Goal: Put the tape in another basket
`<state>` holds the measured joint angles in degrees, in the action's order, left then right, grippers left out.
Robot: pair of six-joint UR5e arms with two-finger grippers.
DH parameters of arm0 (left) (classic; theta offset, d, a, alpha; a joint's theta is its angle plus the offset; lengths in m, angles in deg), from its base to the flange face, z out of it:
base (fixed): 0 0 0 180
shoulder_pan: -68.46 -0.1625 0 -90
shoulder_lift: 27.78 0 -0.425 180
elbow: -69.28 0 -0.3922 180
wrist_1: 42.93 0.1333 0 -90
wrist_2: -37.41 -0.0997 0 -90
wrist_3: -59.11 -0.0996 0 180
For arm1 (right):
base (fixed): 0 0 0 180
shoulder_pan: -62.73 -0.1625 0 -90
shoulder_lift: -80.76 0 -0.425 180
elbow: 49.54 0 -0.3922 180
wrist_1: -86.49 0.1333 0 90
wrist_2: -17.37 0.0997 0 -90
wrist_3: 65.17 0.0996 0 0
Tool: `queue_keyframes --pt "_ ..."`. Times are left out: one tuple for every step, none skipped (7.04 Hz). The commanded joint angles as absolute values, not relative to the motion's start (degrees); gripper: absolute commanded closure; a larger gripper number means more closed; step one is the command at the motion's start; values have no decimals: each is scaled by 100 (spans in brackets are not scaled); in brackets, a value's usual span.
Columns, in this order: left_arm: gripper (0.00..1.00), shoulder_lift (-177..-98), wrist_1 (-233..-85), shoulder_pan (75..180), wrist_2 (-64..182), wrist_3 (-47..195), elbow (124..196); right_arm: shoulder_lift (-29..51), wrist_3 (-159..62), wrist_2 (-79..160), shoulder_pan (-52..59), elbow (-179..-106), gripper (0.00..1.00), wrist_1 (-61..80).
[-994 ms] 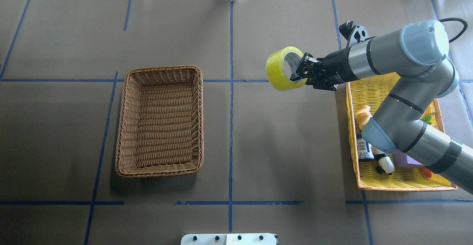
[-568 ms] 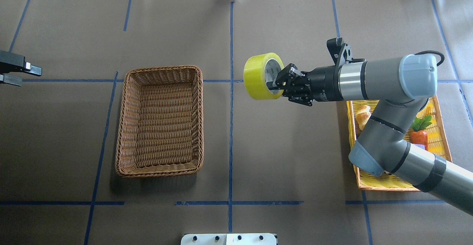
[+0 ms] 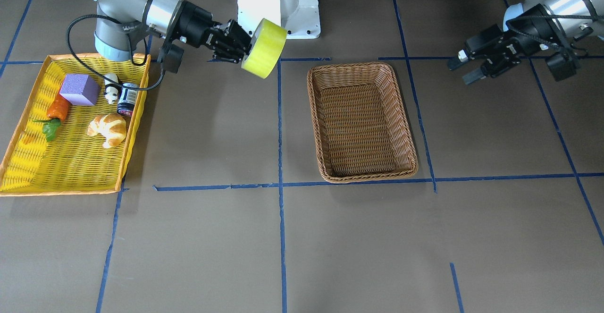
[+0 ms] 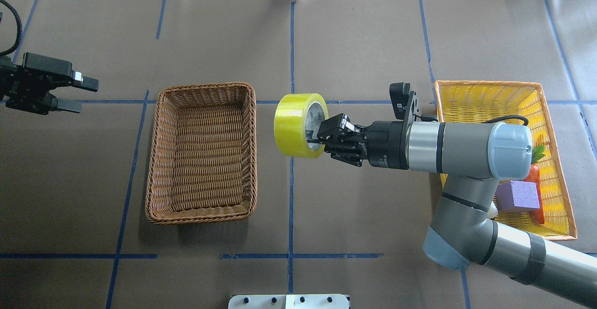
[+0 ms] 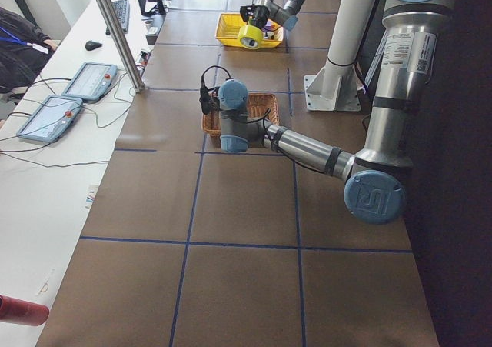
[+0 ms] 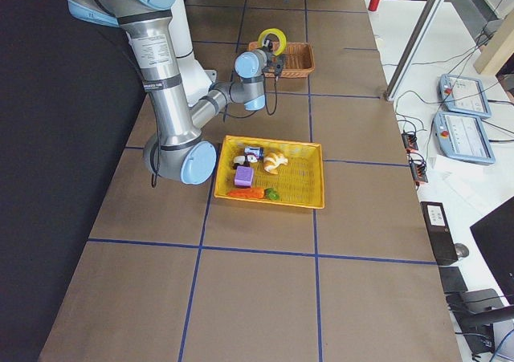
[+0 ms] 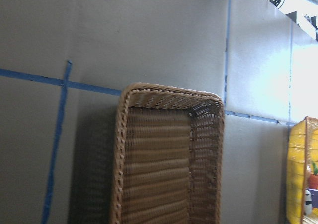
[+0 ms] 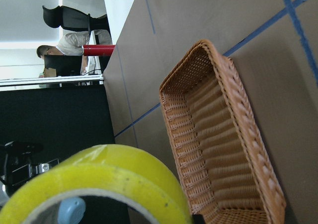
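Note:
The tape (image 4: 291, 125), a wide yellow roll with a white core, hangs in the air just right of the brown wicker basket (image 4: 154, 160). My right gripper (image 4: 318, 136) is shut on the roll's wall, holding it on edge. In the front-facing view the tape (image 3: 264, 48) and right gripper (image 3: 241, 48) are left of the basket (image 3: 363, 65). The right wrist view shows the tape (image 8: 99, 179) close up with the basket (image 8: 223, 149) beyond it. My left gripper (image 4: 86, 96) is open and holds nothing, to the left of the basket; it also shows in the front-facing view (image 3: 460, 70). The basket (image 7: 169, 159) holds nothing.
A yellow tray-basket (image 4: 485, 99) with an orange rim stands at the right, under my right arm. It holds a purple block (image 3: 79, 89), a croissant (image 3: 109, 129), a toy carrot (image 3: 55, 110) and a small can (image 3: 127, 98). Blue tape lines cross the brown table.
My right arm has carried the tape left and nearer, from beside the yellow tray to just right of the wicker basket. My left gripper has come into view from the left edge.

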<state>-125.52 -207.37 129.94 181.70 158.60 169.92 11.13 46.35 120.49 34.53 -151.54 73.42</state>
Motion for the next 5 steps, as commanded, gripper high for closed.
queue_keyframes --pt "0 -12675 -22136 12527 17537 17505 17000 1115 4636 11758 3758 -15630 97 7384" --pt "0 -12675 -22692 12158 16922 18104 17009 1115 4636 11574 3977 -15772 97 7392" --pt "0 -12701 -22958 11850 16498 18641 17070 1141 4636 11459 4267 -15895 98 7497" --pt "1 -12814 -23318 11690 16103 19421 17088 1193 4636 11466 4443 -15870 98 7724" --pt "1 -12928 -23617 11663 15864 20003 17105 1220 4653 11466 4524 -15870 97 7761"
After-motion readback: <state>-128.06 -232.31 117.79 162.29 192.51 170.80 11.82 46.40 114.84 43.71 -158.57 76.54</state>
